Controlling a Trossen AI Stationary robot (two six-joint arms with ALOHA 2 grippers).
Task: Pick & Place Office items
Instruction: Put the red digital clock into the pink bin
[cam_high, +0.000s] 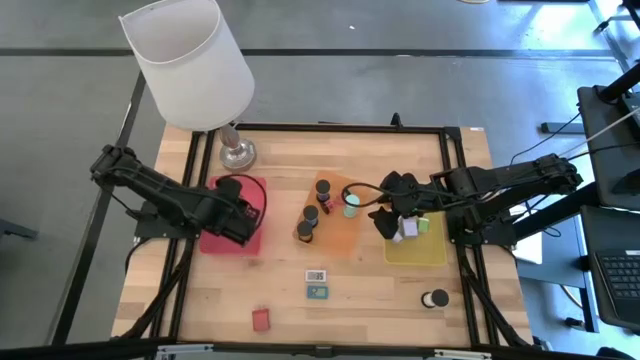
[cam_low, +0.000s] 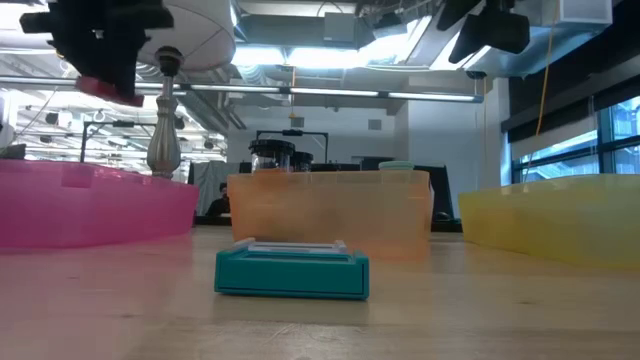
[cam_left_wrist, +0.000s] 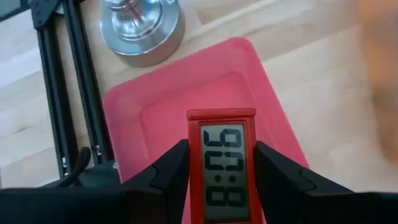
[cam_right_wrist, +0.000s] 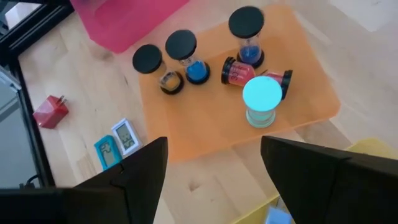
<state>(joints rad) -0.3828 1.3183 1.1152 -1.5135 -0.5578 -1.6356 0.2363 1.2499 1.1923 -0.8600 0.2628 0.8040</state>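
My left gripper (cam_left_wrist: 221, 152) is shut on a small red digital clock (cam_left_wrist: 221, 168) and hangs above the pink tray (cam_left_wrist: 168, 106); from table height the clock (cam_low: 108, 88) shows under the gripper, high over the tray (cam_low: 90, 205). My right gripper (cam_right_wrist: 211, 168) stands open with nothing between its fingers, just right of the orange tray (cam_right_wrist: 205, 124), by the left edge of the yellow tray. The orange tray holds several black-capped sand timers (cam_right_wrist: 181, 46) and a teal-capped one (cam_right_wrist: 261, 96). A white clock (cam_high: 316, 275), a teal clock (cam_high: 318, 292), a red block (cam_high: 261, 318) and a black roll (cam_high: 436, 298) lie on the table. My left gripper pinches the red clock by its two long side edges (cam_left_wrist: 193, 174) between the two fingers. The fingers (cam_left_wrist: 171, 168) slant downward from the table's left side and lie along the clock. The clock is lifted clear above the pink tray, its display toward the wrist camera.
A white-shaded lamp (cam_high: 190, 60) with a metal base (cam_high: 237, 152) stands at the far left, just beyond the pink tray. The yellow tray (cam_high: 430, 250) at the right holds a lavender block (cam_high: 408, 228). Black frame rails (cam_high: 330, 127) run round the table.
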